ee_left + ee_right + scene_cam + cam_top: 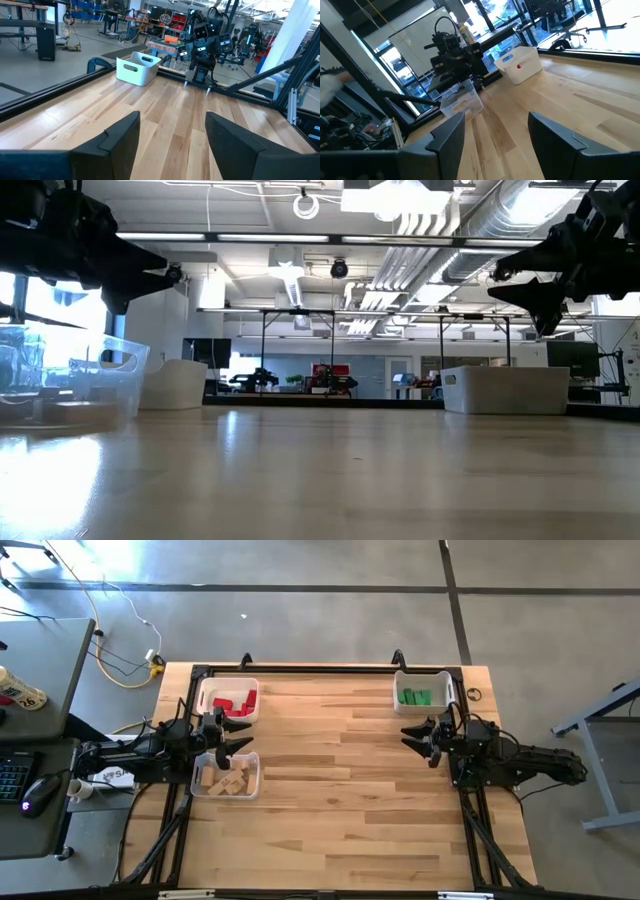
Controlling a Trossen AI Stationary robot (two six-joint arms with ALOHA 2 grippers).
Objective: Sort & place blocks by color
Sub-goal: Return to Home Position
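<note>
At the side edges of the bench (330, 810), left tool (248, 734) and right tool (405, 734) hang spread and empty, likely because sorting is finished. Red blocks (236, 703) lie in the far-left white bin (205, 690), green blocks (416, 696) in the far-right white bin (420, 676), and plain blocks (228, 781) in the clear bin (197, 772).

Apart from a little lettering on the bottle and the white item at the left, no legible text, label, brand, number or sign in any view.
</note>
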